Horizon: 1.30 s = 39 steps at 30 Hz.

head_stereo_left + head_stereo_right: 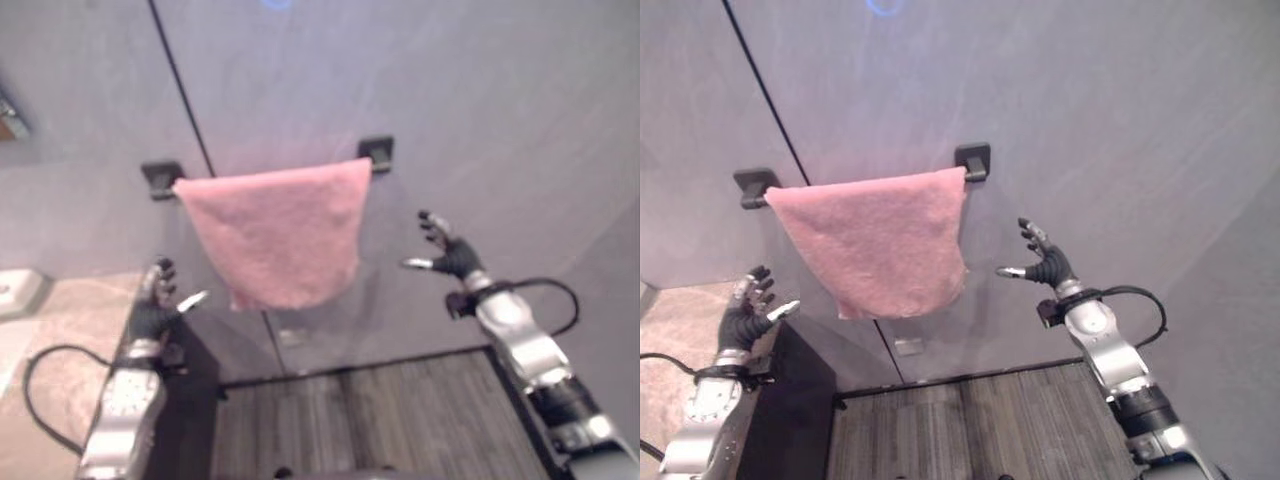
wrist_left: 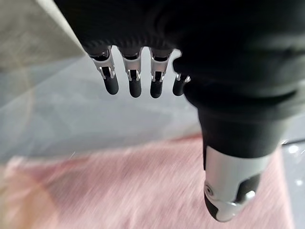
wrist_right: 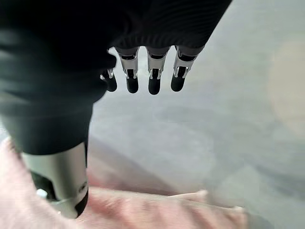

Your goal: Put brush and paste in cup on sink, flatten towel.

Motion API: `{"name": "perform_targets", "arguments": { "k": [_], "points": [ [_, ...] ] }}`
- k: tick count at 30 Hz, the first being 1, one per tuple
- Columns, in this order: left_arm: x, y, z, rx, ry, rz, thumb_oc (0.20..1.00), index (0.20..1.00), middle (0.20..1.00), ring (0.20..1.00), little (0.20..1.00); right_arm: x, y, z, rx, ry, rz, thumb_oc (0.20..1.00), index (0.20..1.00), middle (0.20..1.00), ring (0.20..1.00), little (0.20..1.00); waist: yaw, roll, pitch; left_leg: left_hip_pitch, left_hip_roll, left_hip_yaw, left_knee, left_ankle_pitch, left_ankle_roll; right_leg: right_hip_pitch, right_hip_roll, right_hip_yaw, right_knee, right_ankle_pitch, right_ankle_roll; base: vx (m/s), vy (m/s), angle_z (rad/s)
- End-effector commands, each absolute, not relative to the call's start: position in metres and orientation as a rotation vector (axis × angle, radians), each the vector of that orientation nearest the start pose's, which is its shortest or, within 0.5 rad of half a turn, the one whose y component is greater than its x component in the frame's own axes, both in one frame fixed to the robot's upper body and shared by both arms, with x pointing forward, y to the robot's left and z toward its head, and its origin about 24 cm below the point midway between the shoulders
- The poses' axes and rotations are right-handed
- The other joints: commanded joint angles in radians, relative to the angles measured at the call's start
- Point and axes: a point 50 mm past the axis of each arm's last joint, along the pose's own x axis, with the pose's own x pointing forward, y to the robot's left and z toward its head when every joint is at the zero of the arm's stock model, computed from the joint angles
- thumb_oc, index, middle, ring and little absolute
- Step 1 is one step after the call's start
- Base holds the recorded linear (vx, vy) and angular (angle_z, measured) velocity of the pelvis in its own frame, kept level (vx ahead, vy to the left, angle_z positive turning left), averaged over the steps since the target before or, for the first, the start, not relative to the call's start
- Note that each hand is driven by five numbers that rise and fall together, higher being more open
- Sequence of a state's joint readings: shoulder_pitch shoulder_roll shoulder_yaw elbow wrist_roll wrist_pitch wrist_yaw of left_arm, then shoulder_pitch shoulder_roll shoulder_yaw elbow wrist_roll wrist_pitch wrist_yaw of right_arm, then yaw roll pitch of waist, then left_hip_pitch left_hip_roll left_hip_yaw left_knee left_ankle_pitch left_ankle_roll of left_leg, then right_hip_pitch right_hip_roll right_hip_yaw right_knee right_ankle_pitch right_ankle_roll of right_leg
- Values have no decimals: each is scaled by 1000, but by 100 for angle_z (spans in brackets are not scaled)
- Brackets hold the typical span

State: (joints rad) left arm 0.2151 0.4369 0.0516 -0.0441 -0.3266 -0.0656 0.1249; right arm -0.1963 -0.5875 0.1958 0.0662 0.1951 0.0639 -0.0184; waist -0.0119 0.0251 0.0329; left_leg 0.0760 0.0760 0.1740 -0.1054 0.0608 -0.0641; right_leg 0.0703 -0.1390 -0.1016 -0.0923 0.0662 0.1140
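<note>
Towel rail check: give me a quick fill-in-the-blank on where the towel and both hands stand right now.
1. The pink towel hangs over a wall ____.
2. The left hand and right hand are raised on either ____ of the towel.
3. Both hands have their fingers ____, holding nothing.
4. The towel's colour is ____.

Missing words: rail; side; open; pink

Pale grey panelled wall (image 1: 1120, 120) with dark vertical seam (image 1: 765, 90); grey wood-plank floor (image 1: 970, 425) below; beige speckled countertop (image 1: 70, 330) alongside.
</note>
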Motion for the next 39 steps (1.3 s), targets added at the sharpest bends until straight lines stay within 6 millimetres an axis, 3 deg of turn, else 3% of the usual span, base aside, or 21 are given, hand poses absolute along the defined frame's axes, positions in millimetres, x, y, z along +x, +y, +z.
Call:
{"name": "perform_targets", "arguments": {
  "k": [1, 2, 3, 8, 12, 14, 16, 18, 19, 20, 21, 22, 23, 24, 25, 27, 28, 29, 31, 34, 39],
  "points": [
    [210, 262, 39, 146, 67, 183, 1000, 1000, 1000, 1000, 1000, 293, -216, 98, -404, -91, 88, 1000, 1000, 1000, 1000, 1000, -7, -37, 3, 62, 1, -7, 18, -88, 18, 22, -77, -21, 5, 19, 49, -34, -26, -2],
    [206, 258, 25, 121, 124, 173, 1000, 1000, 1000, 1000, 1000, 287, -223, 84, -389, -40, 57, 1000, 1000, 1000, 1000, 1000, -14, -32, 4, 59, 2, -6, 18, -85, 17, 21, -77, -21, 5, 19, 48, 0, 0, 0],
    [206, 258, 25, 121, 124, 173, 1000, 1000, 1000, 1000, 1000, 287, -223, 84, -389, -39, 57, 1000, 1000, 1000, 1000, 1000, -13, -32, 3, 59, 2, -7, 18, -85, 17, 21, -76, -22, 5, 19, 48, 0, 0, 0],
    [197, 246, -8, 85, 262, 133, 1000, 1000, 1000, 1000, 1000, 264, -243, 40, -341, 117, -58, 1000, 1000, 1000, 1000, 1000, -37, -16, 7, 45, 9, -10, 18, -72, 11, 15, -67, -24, 5, 16, 44, -11, -16, 1],
    [195, 243, -19, 91, 313, 129, 1000, 1000, 1000, 1000, 1000, 255, -250, 25, -325, 178, -100, 1000, 1000, 1000, 1000, 1000, -47, -10, 9, 34, 13, -15, 18, -65, 6, 10, -61, -27, 6, 14, 40, -30, -38, 4],
    [188, 243, -39, 107, 404, 139, 1000, 1000, 1000, 1000, 1000, 240, -262, 2, -342, 279, -156, 1000, 1000, 1000, 1000, 1000, -62, -2, 13, 25, 19, -18, 18, -54, 0, 4, -54, -31, 12, 9, 34, -38, -56, 4],
    [186, 244, -45, 120, 432, 145, 1000, 1000, 1000, 1000, 1000, 236, -265, -5, -351, 311, -170, 1000, 1000, 1000, 1000, 1000, -65, 0, 13, 23, 23, -19, 18, -51, -3, 4, -51, -33, 13, 7, 32, -22, -46, 7],
    [176, 243, -72, 155, 568, 161, 1000, 1000, 1000, 1000, 1000, 223, -274, -29, -426, 433, -200, 1000, 1000, 1000, 1000, 1000, -72, 3, 13, 21, 27, -22, 18, -43, -9, 4, -43, -36, 17, 1, 27, -28, -64, 7],
    [168, 245, -85, 194, 643, 164, 1000, 1000, 1000, 1000, 1000, 216, -280, -40, -463, 497, -217, 1000, 1000, 1000, 1000, 1000, -74, 3, 12, 21, 30, -23, 18, -42, -11, 3, -41, -37, 19, -1, 25, -10, -35, 8],
    [169, 244, -85, 194, 641, 164, 1000, 1000, 1000, 1000, 1000, 216, -280, -40, -464, 495, -217, 1000, 1000, 1000, 1000, 1000, -74, 4, 12, 21, 31, -23, 18, -42, -11, 2, -41, -37, 19, -2, 25, -7, -46, 7],
    [156, 244, -107, 291, 772, 156, 1000, 1000, 1000, 1000, 1000, 203, -286, -61, -477, 609, -246, 1000, 1000, 1000, 1000, 1000, -81, 5, 11, 22, 35, -25, 18, -39, -14, 0, -36, -38, 24, -7, 21, 5, -33, 5],
    [155, 242, -112, 423, 801, 115, 1000, 1000, 1000, 1000, 1000, 196, -289, -72, -517, 677, -250, 1000, 1000, 1000, 1000, 1000, -84, 6, 16, 28, 37, -24, 18, -42, -15, 4, -33, -36, 27, -12, 20, -3, -33, 5],
    [155, 242, -112, 423, 800, 115, 1000, 1000, 1000, 1000, 1000, 196, -289, -72, -517, 676, -250, 1000, 1000, 1000, 1000, 1000, -84, 6, 15, 25, 36, -24, 18, -39, -15, 1, -33, -36, 27, -10, 20, 13, -28, 3],
    [147, 241, -121, 589, 860, 47, 1000, 1000, 1000, 1000, 1000, 183, -294, -87, -586, 778, -254, 1000, 1000, 1000, 1000, 1000, -87, 7, 12, 27, 39, -23, 18, -41, -16, -1, -29, -35, 29, -14, 18, 0, 0, 0],
    [148, 240, -121, 589, 858, 47, 1000, 1000, 1000, 1000, 1000, 184, -294, -87, -586, 776, -255, 1000, 1000, 1000, 1000, 1000, -86, 7, 13, 28, 40, -23, 18, -42, -16, -1, -29, -35, 30, -14, 18, 0, 0, 0],
    [127, 239, -140, 648, 1002, 19, 1000, 1000, 1000, 1000, 1000, 157, -300, -111, -572, 957, -294, 1000, 1000, 1000, 1000, 1000, -92, 10, 14, 35, 45, -22, 18, -41, -19, -3, -23, -33, 43, -24, 13, 28, -31, -2],
    [128, 239, -140, 648, 1000, 19, 1000, 1000, 1000, 1000, 1000, 157, -300, -110, -572, 955, -295, 1000, 1000, 1000, 1000, 1000, -92, 11, 16, 35, 45, -22, 18, -42, -19, -4, -22, -32, 44, -26, 13, 33, -49, 0],
    [123, 236, -145, 671, 1036, -8, 1000, 1000, 1000, 1000, 1000, 139, -300, -123, -583, 1067, -290, 1000, 1000, 1000, 1000, 1000, -93, 13, 18, 40, 53, -20, 18, -39, -20, -12, -17, -30, 67, -38, 8, 21, -50, -4],
    [116, 237, -149, 691, 1082, -11, 1000, 1000, 1000, 1000, 1000, 125, -302, -129, -586, 1147, -296, 1000, 1000, 1000, 1000, 1000, -94, 13, 25, 46, 63, -19, 18, -37, -20, -27, -4, -24, 109, -63, -1, 18, -60, -7],
    [110, 243, -151, 725, 1118, -11, 1000, 1000, 1000, 1000, 1000, 114, -306, -132, -593, 1201, -302, 1000, 1000, 1000, 1000, 1000, -99, 12, 46, 44, 96, -17, 18, -16, -32, -67, 34, -19, 180, -104, -16, -31, -113, -4],
    [100, 254, -153, 713, 1186, 35, 1000, 1000, 1000, 1000, 1000, 111, -302, -134, -639, 1207, -231, 1000, 1000, 1000, 1000, 1000, -99, 5, 56, 15, 145, -25, 19, 35, -59, -84, 79, -33, 193, -135, -42, -42, -204, -2]
  ]
}}
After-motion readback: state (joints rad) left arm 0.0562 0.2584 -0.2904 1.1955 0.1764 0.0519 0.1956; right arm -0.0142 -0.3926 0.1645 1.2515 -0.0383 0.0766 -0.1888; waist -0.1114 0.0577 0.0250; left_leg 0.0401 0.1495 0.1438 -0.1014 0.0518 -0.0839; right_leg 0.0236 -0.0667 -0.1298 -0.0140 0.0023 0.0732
